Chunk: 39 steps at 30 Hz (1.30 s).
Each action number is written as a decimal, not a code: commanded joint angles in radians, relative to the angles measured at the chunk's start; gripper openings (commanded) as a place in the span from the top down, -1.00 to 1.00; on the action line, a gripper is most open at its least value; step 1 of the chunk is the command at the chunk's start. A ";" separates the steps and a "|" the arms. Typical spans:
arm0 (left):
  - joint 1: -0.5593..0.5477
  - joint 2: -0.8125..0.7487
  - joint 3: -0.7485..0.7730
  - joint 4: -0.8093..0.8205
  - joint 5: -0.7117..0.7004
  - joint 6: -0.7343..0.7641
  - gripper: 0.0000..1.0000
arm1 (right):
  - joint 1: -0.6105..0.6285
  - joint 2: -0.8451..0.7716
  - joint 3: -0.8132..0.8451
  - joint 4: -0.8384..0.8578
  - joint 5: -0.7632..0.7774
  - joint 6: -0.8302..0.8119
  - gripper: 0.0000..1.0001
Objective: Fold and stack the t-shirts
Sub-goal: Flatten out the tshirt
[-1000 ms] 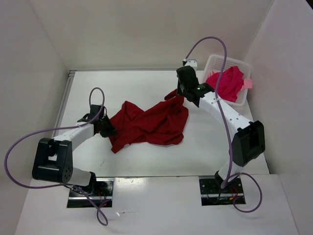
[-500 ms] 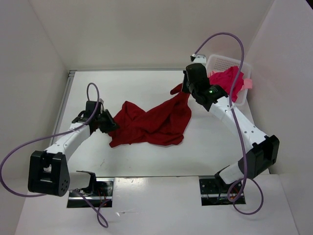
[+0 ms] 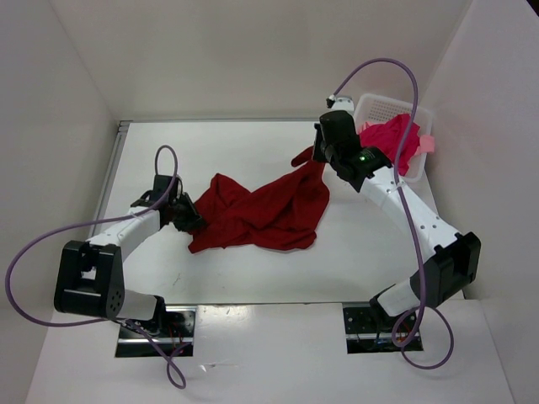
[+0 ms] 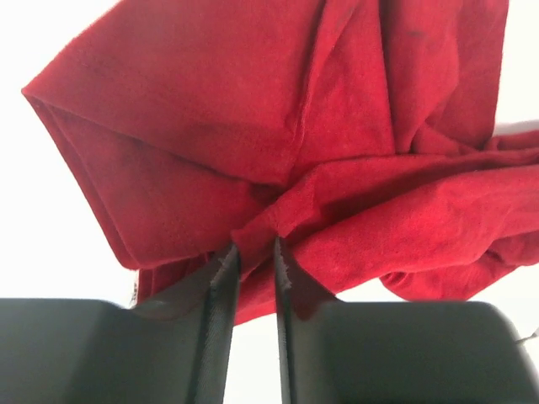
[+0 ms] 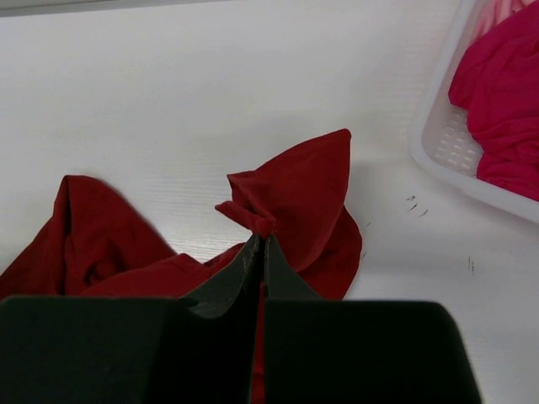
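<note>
right jaws: together, clamped on a bunched corner of the dark red shirt point(image 3: 269, 210), likely to pull it flat. left jaws: narrowly apart at a fold on the opposite edge; gripped or not, cannot tell. shirt crumpled mid-bench point(image 3: 236, 151). beside the right arm: basket point(image 3: 375, 101) holding crimson shirt point(image 3: 389, 145); no obstruction seen.

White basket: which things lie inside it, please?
Inside the white perforated basket lies a crumpled crimson-pink t-shirt, with light salmon-pink cloth showing at the right rim. Anything beneath them is covered.
</note>
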 commanded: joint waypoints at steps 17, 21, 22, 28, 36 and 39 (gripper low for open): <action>0.203 -0.248 0.528 -0.080 0.255 -0.070 0.95 | -0.004 -0.303 0.379 -0.179 0.108 0.013 0.99; 0.355 -0.248 0.739 -0.167 0.254 -0.047 0.95 | -0.004 -0.303 0.573 -0.228 0.158 -0.006 0.99; 0.376 -0.235 0.803 -0.167 0.266 -0.047 0.95 | -0.004 -0.303 0.638 -0.237 0.159 -0.015 0.99; 0.507 -0.112 0.950 -0.097 0.354 -0.109 0.95 | -0.004 -0.241 0.733 -0.205 0.191 -0.052 0.99; 0.530 0.084 1.013 -0.024 0.289 -0.095 0.95 | -0.046 0.039 0.691 -0.035 0.044 -0.061 0.99; 0.530 0.161 1.075 -0.009 0.242 -0.095 0.95 | -0.046 0.234 0.860 -0.014 0.044 -0.070 0.99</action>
